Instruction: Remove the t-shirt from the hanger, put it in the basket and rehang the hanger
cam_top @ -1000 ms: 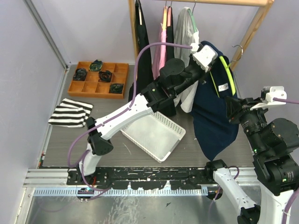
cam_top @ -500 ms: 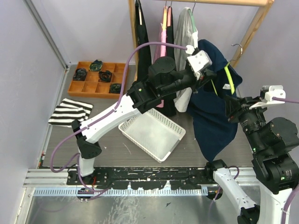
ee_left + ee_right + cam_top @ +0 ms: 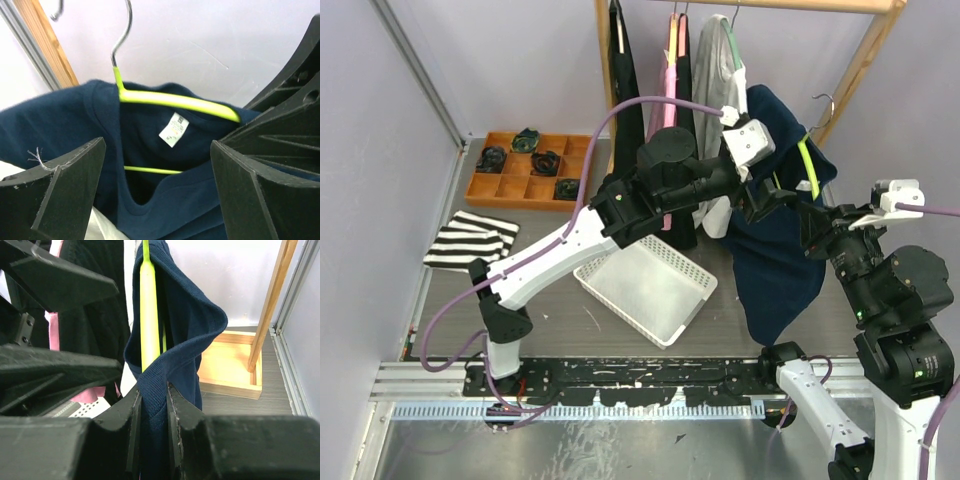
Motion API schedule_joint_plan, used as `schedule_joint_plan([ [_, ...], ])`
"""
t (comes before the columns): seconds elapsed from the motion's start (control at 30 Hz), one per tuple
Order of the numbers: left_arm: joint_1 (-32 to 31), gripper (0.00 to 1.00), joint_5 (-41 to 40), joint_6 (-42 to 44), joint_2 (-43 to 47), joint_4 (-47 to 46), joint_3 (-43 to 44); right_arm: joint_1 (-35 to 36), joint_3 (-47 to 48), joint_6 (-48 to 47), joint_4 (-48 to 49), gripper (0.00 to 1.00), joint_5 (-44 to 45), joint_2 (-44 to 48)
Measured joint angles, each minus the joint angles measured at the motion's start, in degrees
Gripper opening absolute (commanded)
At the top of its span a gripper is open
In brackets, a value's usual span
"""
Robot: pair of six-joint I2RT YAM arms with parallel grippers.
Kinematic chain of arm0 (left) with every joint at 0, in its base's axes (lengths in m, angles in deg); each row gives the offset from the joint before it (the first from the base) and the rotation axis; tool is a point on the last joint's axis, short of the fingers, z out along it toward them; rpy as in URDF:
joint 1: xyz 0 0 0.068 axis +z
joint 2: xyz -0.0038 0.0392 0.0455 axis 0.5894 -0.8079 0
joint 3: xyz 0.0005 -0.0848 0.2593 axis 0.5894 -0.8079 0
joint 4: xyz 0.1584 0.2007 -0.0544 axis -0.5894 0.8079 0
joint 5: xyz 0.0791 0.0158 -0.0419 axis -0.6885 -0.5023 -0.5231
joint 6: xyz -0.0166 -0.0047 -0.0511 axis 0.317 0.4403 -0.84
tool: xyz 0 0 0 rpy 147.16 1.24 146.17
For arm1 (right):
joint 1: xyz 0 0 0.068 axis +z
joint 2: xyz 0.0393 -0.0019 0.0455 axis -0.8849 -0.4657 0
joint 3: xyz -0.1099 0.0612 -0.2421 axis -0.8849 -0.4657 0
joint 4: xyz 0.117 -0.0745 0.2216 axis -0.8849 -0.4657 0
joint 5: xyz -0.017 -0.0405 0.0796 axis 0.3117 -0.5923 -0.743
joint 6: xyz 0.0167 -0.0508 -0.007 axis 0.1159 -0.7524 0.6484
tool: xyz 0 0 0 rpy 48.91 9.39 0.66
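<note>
Overhead, the navy t-shirt (image 3: 782, 265) hangs right of centre in the frame, draped over a lime-green hanger (image 3: 807, 165) below the wooden rack (image 3: 865, 60) at the top. The left gripper (image 3: 775, 200) reaches in from the lower left and sits against the shirt's upper edge with its jaws spread apart, gripping nothing. The right gripper (image 3: 815, 225) comes from the right edge and meets the shirt's side. A black garment (image 3: 625, 100), a pink one (image 3: 668, 95) and a grey one (image 3: 715, 60) hang further left on the rack. A white basket (image 3: 650, 290) lies at centre, an orange tray (image 3: 575, 150) at upper left, and a striped cloth (image 3: 470, 245) at the left edge.

From the left wrist, the two black fingers (image 3: 55, 195) stand wide at the lower corners, with the shirt's collar between and beyond them. The hanger's green bar (image 3: 175, 100) crosses the middle under its metal hook (image 3: 122, 30), and a white label (image 3: 173, 130) shows inside the neckline.

From the right wrist, the fingers (image 3: 131, 425) at bottom centre are pinched together on a fold of the navy fabric. The hanger runs straight up the middle, edge-on, with the shirt wrapped over it. The left gripper's black fingers fill the upper left.
</note>
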Motion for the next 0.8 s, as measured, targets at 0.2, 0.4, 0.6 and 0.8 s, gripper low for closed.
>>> schedule_joint_plan([
  [0.2, 0.00, 0.89, 0.07, 0.79, 0.42, -4.33, 0.39, 0.00, -0.59, -0.28, -0.02, 0.01, -0.48, 0.26],
  [0.4, 0.00, 0.82, 0.55, 0.52, -1.29, -5.86, 5.60, 0.00, -1.51, -0.59, 0.09, 0.01, -1.95, 1.01],
  [0.6, 0.00, 0.75, 0.83, 0.44, -4.87, -5.97, 12.26, 0.00, -1.51, -0.70, 0.17, 0.01, -2.75, 1.01],
  [0.8, 0.00, 0.71, 0.13, 0.50, -8.22, -4.52, 14.84, 0.00, -1.51, -0.92, 0.17, 0.01, -3.02, 1.01],
])
